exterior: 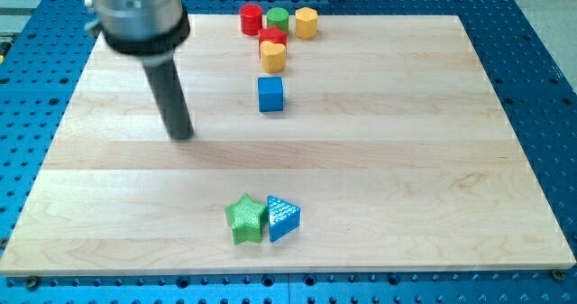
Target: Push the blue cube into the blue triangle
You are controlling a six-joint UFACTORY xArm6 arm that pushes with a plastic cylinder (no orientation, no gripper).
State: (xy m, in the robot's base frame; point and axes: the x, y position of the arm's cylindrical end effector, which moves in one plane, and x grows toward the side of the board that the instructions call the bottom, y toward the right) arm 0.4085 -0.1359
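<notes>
A pale wooden board (379,160) is seen on a blue perforated metal table (541,69), with the dark rod standing at the view's left

The rod's grey upper housing (135,11) is cut off by the view's top; no claw is carried, so no claw state can be told, and my tip (183,134) rests well left of the blue cube (270,95). The blue triangle (282,217) lies well below the cube, touching a green star block (244,219). Near the top edge are clustered a red cylinder (251,19), a green cylinder (277,18), a yellow hexagonal block (306,22), and a second yellow block (273,56) partly hiding a red one (272,37) whose shape is hard to make out
</notes>
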